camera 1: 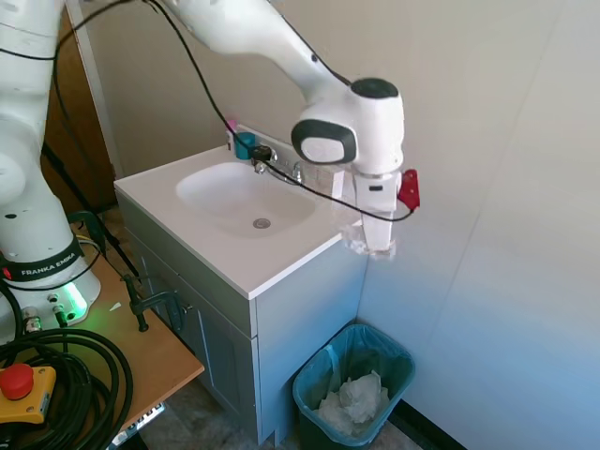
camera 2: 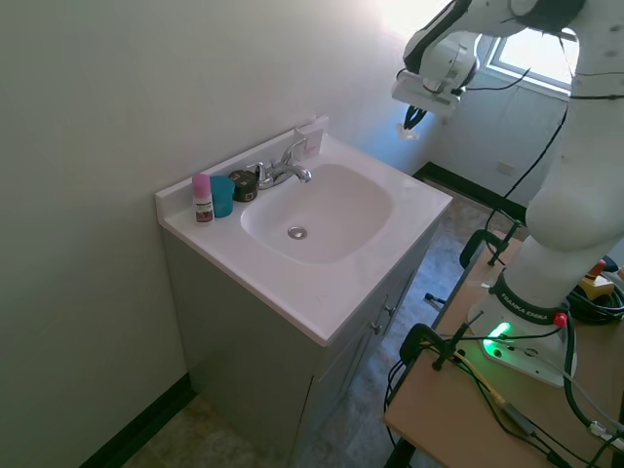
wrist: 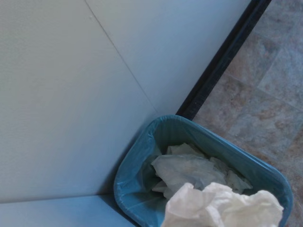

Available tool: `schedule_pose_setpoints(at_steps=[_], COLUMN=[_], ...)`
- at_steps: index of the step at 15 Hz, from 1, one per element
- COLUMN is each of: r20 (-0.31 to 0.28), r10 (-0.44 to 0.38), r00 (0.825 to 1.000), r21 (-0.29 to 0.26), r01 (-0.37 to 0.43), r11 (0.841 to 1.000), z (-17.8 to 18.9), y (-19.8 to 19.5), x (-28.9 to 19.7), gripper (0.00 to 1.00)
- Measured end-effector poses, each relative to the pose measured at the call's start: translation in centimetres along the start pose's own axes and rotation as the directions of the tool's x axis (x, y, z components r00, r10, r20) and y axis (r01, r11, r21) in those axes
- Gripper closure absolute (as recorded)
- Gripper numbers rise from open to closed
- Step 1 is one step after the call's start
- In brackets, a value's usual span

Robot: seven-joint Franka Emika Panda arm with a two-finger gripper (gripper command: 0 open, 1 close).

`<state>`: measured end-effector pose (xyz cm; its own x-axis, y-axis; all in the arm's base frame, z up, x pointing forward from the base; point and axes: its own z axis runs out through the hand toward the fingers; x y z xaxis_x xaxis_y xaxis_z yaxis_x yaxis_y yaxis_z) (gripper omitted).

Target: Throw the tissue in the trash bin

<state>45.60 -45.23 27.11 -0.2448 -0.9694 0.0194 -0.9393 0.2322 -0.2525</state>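
1. The tissue (camera 1: 367, 242) is a thin, crumpled white scrap with ragged edges, hanging at the lower end of the gripper (camera 1: 375, 246). In the wrist view it shows as a soft, creased white wad (wrist: 222, 208) in the foreground, in front of the bin opening.
2. The jaws are closed on the tissue and point downward, beside the corner of the vanity and above the floor.
3. The trash bin (camera 1: 314, 401) is a rounded-rectangular tub of smooth teal plastic, with a translucent liner bag folded over its rim. It stands on the floor in the corner between the vanity's side panel and the wall, below the gripper and well apart from it.
4. Inside the bin lies a larger heap of crumpled white paper (camera 1: 354, 401), matte and wrinkled.
5. The vanity (camera 1: 281, 314) is a pale cabinet with flat panel sides and a glossy white top holding an oval basin (camera 2: 322, 216) with a metal drain.
6. A chrome faucet (camera 2: 283, 168) stands at the back of the basin; beside it stand a small teal cup (camera 2: 222, 195) and a pink-capped bottle (camera 2: 202, 198).
7. The floor (wrist: 274, 94) is mottled stone-look tile, edged by a dark baseboard (wrist: 222, 59) along the smooth pale wall.
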Motion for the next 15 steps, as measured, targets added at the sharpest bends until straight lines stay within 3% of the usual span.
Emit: schedule_pose_setpoints(at_steps=[2,10,15], r20=[0.008,0.049,0.065], r10=[-0.017,-0.045,-0.09], r00=[1.0,0.998,0.994], r21=[-0.012,-0.012,0.023], r01=[0.018,0.046,0.088], r11=[1.0,0.999,0.996], z=[1.9,1.5,-1.2], y=[-1.5,-2.9,-3.6], x=[0.1,-1.4,-3.1], gripper=[0.0,0.0,0.0])
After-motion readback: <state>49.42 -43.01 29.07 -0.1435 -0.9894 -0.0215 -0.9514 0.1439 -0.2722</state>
